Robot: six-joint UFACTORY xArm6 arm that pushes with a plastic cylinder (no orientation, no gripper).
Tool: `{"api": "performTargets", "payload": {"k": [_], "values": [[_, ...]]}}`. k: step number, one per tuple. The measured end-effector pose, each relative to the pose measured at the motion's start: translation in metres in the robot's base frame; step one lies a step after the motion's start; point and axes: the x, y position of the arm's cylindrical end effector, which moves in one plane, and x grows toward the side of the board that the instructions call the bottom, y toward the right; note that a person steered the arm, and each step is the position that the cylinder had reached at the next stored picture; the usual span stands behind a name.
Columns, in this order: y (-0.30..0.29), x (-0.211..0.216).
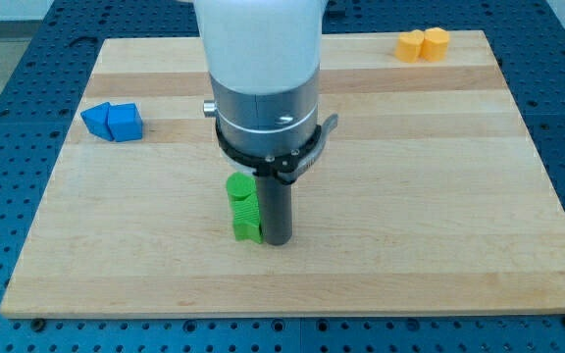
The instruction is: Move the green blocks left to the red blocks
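My tip (277, 241) stands on the board (439, 196) a little below its centre, touching or all but touching the right flank of the green blocks (244, 208). Those blocks form a short column, stacked in the view from twelve to six: the upper one (240, 189) sits partly behind the arm's collar, the lower one (247, 226) level with my tip. So the greens lie at nine o'clock from my tip, and their long axis runs crosswise to a leftward push. That is the relation the next move rests on: a shove toward nine o'clock would, I judge, meet the column broadside near its lower end, which may swing the lower block ahead and leave the upper one lagging.

There is no pincer here, only the bare rod, so nothing is grasped or released; it merely presses.

No red blocks show anywhere in this view. They may be hidden behind the arm's body, or not be on the board at all; I cannot tell which. What does show is a pair of blue blocks (112, 122) at about ten o'clock from the greens, well apart, and a pair of orange blocks (423, 45) far off at two o'clock, near the board's top edge.
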Motion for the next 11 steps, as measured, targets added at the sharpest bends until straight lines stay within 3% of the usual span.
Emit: {"api": "performTargets", "payload": {"k": [2,3,7,11], "values": [[0.028,0.038],[0.007,0.042],[-0.028,-0.042],[-0.091,-0.084]]}}
